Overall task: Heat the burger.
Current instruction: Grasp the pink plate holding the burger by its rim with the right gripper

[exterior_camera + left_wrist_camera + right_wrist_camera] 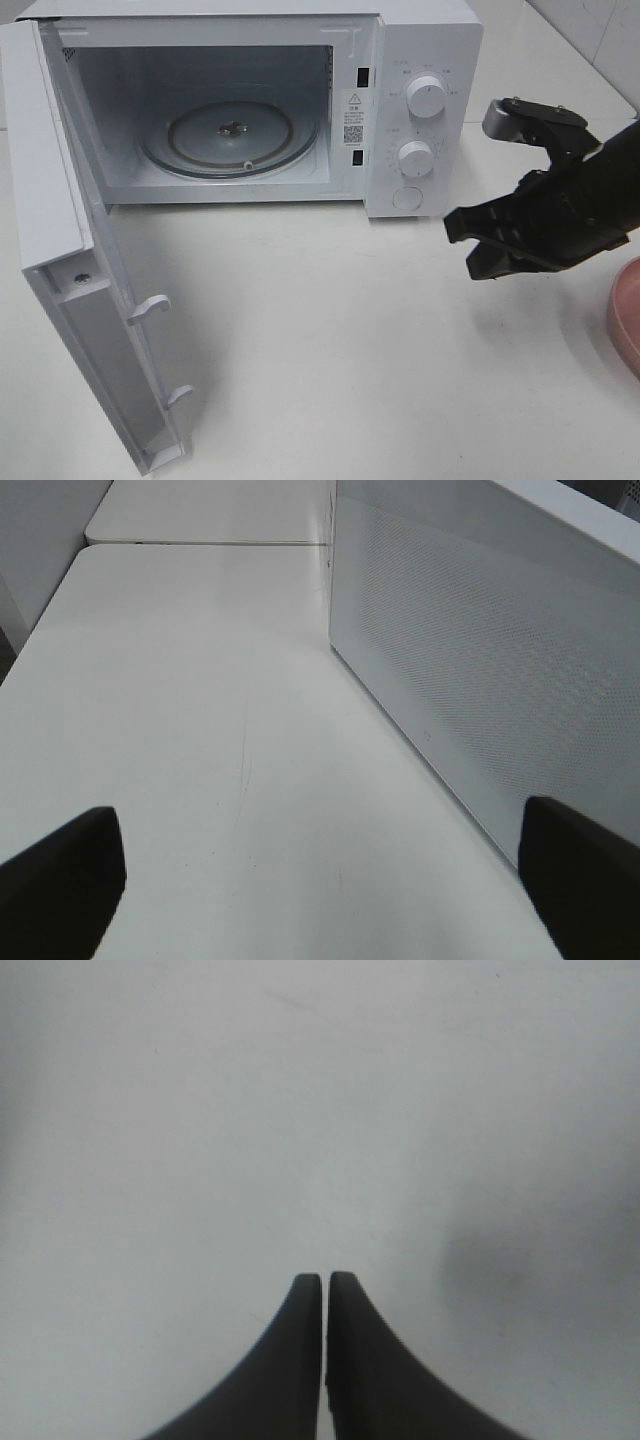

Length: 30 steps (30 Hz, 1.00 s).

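A kitchen-like test setup is showing: a microwave (400,50) is standing on a white surface (350,350), tiled wall (600,35) behind

A plain white table (330,350) under even light, with pale wall tiles (612,38) behind its far right corner

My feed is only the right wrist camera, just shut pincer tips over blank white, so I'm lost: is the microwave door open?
Observer: Yes, the microwave has its door standing wide open, on the left of the high view.
Operator: Anything inside?
Observer: Only the glass turntable; nothing sits on it.
Operator: Where's the burger?
Observer: In no view. Only the rim of a pink plate shows at the high view's right edge, just beyond the right pincer.
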Each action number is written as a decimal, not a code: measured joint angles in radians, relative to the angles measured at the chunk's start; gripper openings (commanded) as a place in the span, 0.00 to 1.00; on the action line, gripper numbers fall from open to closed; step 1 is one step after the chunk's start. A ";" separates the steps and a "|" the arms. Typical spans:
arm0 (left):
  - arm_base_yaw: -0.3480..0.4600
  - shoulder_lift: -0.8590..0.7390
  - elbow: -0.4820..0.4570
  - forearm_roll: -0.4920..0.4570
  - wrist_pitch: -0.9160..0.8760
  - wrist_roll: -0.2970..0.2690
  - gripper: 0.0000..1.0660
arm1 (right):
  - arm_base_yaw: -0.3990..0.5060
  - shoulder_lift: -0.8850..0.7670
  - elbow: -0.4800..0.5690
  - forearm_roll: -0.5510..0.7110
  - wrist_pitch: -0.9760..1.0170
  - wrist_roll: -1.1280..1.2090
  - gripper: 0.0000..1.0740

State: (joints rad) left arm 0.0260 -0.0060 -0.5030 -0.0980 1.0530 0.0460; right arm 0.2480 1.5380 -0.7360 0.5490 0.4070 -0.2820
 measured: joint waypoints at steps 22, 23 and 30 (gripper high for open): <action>0.000 0.000 0.000 0.000 0.000 0.000 0.94 | -0.124 -0.159 0.000 -0.549 0.336 0.201 0.57; 0.000 0.000 0.000 0.000 0.000 0.000 0.94 | -0.140 -0.159 0.000 -0.564 0.334 0.201 0.74; 0.000 0.000 0.000 0.000 0.000 0.000 0.94 | -0.170 -0.159 0.000 -0.597 0.290 0.208 0.95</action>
State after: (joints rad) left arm 0.0260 -0.0060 -0.5030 -0.0980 1.0530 0.0460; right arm 0.0780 1.3790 -0.7360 -0.0480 0.6970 -0.0740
